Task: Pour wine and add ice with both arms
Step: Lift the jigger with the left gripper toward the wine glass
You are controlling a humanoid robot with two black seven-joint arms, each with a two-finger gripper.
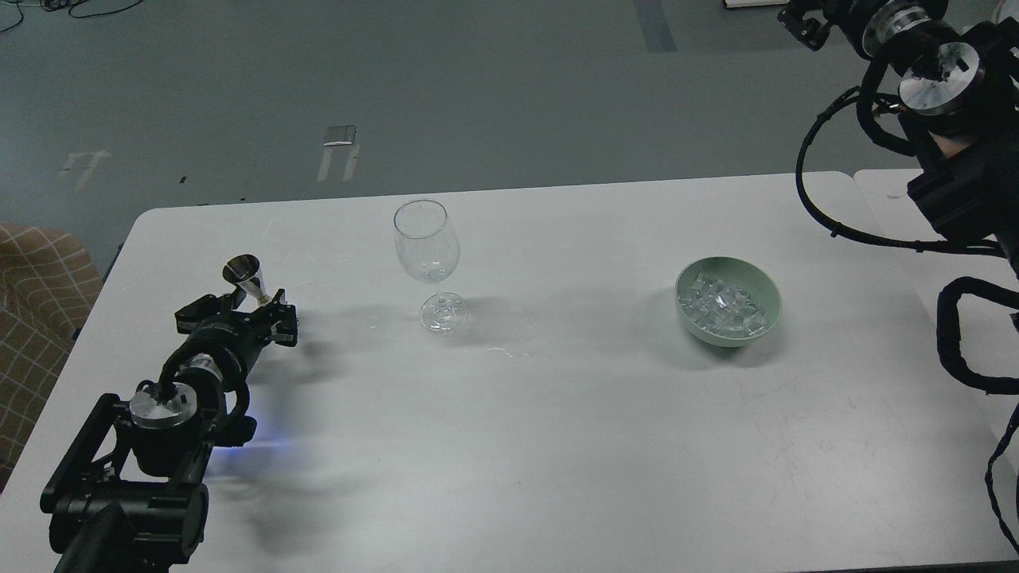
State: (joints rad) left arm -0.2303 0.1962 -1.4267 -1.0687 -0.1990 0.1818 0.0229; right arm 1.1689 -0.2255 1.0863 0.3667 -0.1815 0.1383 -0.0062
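An empty clear stemmed wine glass [427, 248] stands upright in the middle of the white table [557, 414]. Several ice cubes [724, 306] lie in a pale green bowl [766, 318] to its right. My left gripper [253, 309] is low over the table's left side, about half open around a small silver metal jigger [244, 273] that leans slightly left; the jigger's lower part is hidden by the fingers. My right arm is raised at the upper right, well above and beyond the bowl. Its gripper [798, 22] is dark and partly cut off by the top edge.
A second white table [899, 239] adjoins on the right under the right arm's looping cables [820, 215]. A checked brown cloth [36, 302] lies off the table's left edge. Grey floor lies beyond the far edge.
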